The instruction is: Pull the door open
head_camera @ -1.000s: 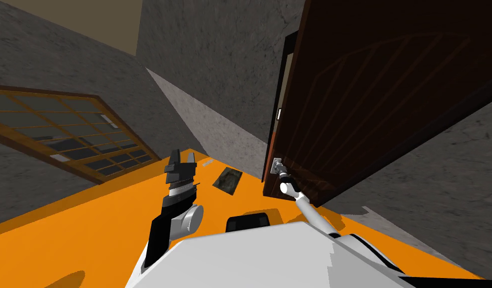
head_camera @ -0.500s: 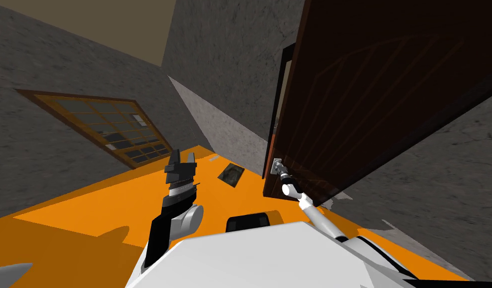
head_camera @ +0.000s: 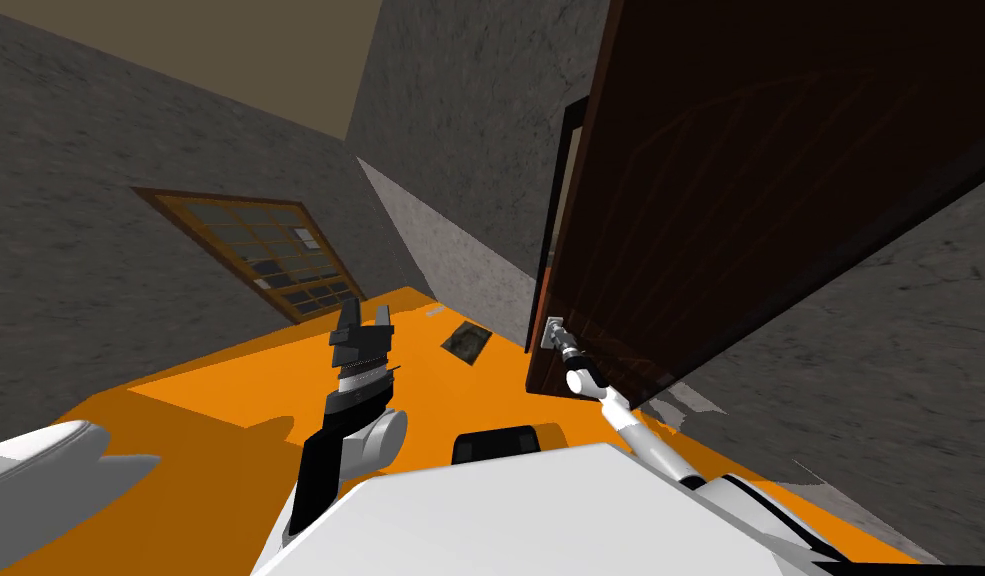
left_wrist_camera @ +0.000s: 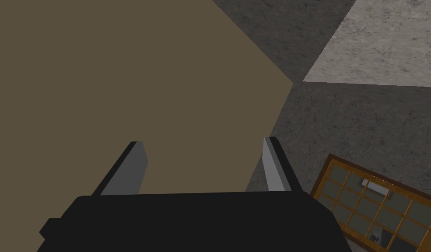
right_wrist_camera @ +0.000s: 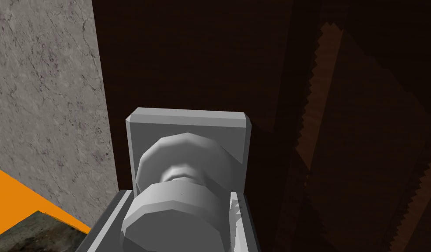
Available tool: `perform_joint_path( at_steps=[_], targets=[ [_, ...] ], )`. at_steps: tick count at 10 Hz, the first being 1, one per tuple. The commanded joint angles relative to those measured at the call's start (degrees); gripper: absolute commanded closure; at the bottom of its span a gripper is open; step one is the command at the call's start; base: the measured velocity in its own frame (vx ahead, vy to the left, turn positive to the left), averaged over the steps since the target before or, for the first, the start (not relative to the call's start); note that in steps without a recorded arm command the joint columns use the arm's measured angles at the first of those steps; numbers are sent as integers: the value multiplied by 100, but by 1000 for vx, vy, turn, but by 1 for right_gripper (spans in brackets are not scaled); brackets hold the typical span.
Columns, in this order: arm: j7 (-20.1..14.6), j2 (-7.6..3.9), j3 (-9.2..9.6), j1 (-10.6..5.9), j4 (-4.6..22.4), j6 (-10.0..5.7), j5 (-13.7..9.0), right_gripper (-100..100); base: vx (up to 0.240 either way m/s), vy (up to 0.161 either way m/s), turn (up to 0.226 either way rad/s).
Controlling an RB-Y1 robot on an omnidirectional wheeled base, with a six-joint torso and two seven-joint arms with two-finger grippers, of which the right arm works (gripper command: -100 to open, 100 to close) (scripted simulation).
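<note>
The right gripper [head_camera: 565,348] pinches the round grey knob [right_wrist_camera: 177,216] at the left edge of the dark brown wooden door [head_camera: 740,180]; the knob's axis runs along the gripper, towards the robot. The left gripper [left_wrist_camera: 205,166] is spread, idle.

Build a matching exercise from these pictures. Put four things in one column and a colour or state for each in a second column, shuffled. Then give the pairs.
Things
1. door knob
2. left gripper
3. floor
4. door

Colours or states
a. dark brown
b. open, holding nothing
c. orange
d. grey, clasped by the right gripper

Pairs: 1-d, 2-b, 3-c, 4-a
</note>
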Motion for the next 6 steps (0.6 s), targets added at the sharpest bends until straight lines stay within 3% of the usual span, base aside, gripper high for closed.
perform_joint_path(
  at_steps=[1,6],
  targets=[
    [-109,-76,117,37,-29,-38,14,100,-207,-49,117],
    [-389,-323,399,141,-175,-121,42,100,-197,-69,106]
  ],
)
